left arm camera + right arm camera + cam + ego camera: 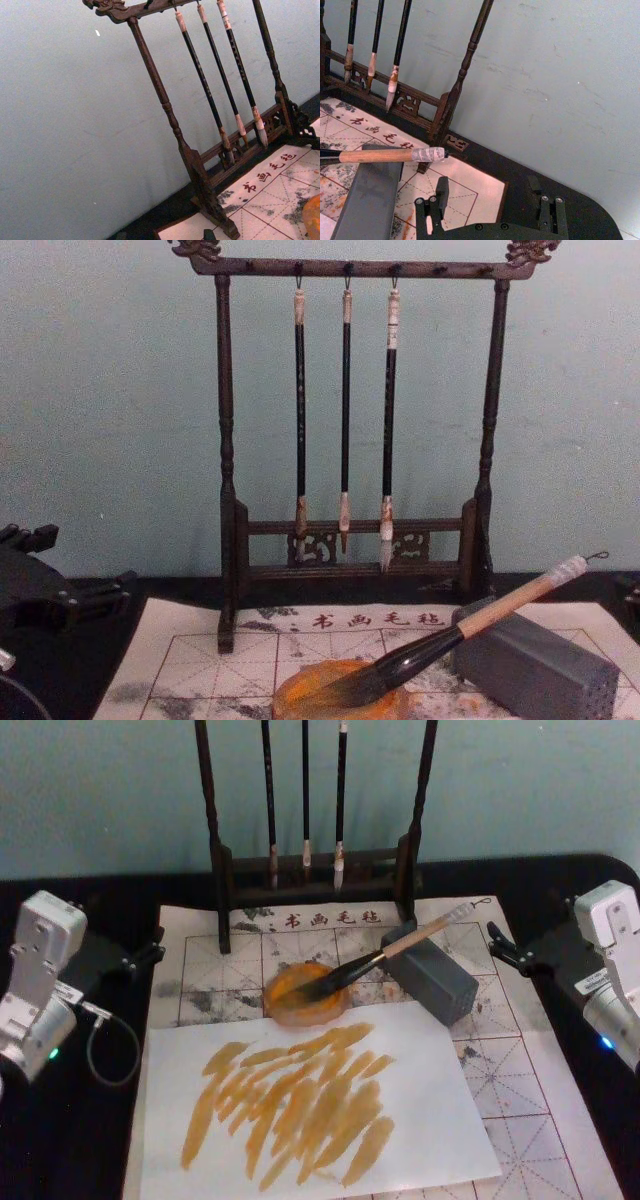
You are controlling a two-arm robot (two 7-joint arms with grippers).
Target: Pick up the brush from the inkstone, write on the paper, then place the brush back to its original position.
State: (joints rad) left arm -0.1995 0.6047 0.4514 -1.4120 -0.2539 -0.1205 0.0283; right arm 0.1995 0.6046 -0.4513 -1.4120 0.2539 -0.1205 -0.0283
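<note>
White sheet (430, 1120) with orange strokes lying on gridded paper (520, 1070). Brush (385, 955) resting behind it, tuft sitting in orange dish (290, 1005), handle leaning on grey block (445, 985). Right gripper (489, 187) hanging spread wide beside paper's right edge; left gripper (160, 945) idling, likewise spread, at left.

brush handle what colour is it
The brush handle is pale wood-brown, best seen in the right wrist view.

Plain pale teal wall (100, 390) behind; black tabletop (60, 1150) runs to its foot; light soft, even.
</note>
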